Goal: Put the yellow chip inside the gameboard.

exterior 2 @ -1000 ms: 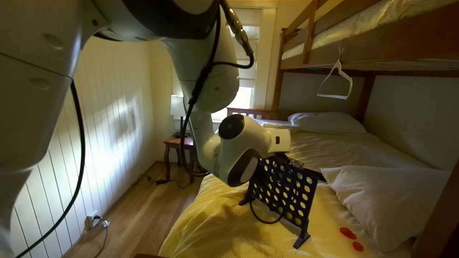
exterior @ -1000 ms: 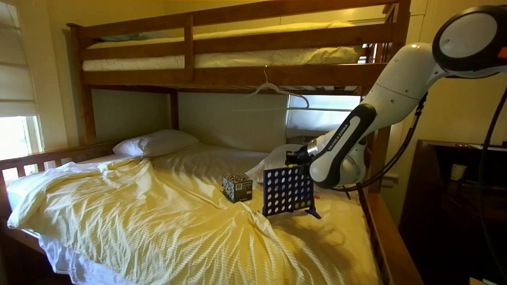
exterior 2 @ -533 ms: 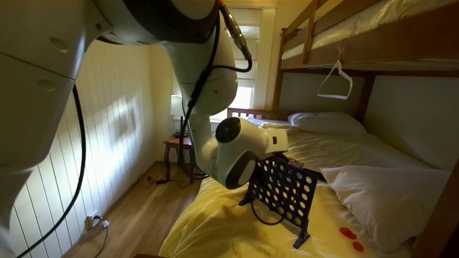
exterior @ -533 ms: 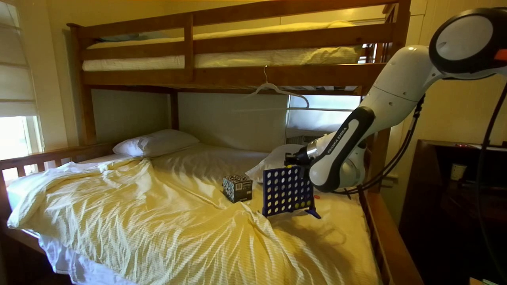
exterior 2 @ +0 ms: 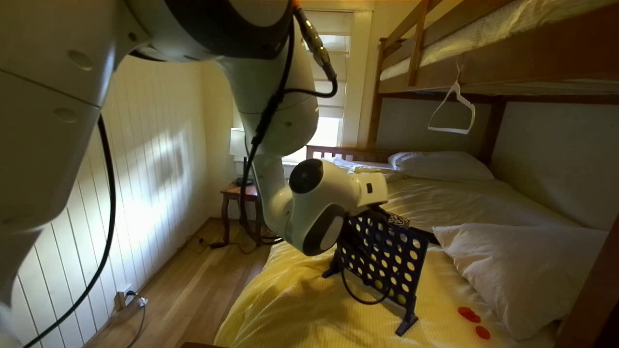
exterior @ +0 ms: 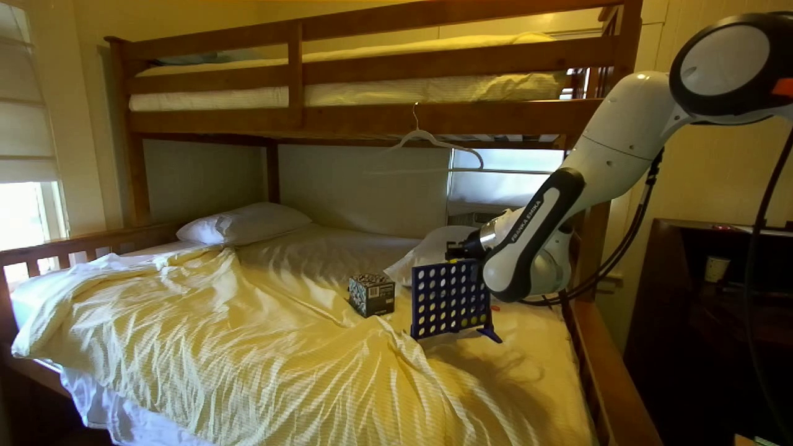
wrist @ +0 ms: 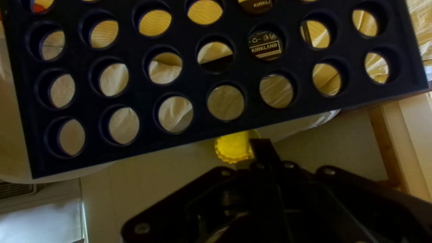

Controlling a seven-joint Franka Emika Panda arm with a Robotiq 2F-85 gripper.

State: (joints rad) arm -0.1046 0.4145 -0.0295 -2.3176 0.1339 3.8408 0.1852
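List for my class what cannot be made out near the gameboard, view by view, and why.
Yellow chip: partly covered by the tool in the wrist view; whether it is gripped or in a slot is unclear.
The tool: mostly hidden behind the arm in an exterior view.
Gameboard: lower rows cut off by the wrist view's top edge.
Box: fine print too small to read in an exterior view.

The round, scallop-edged chip (wrist: 233, 148) is bright yellow, the rectangular holed gameboard (wrist: 195, 84) navy, the cloth bedcover (exterior: 248, 334) finely striped yellow.
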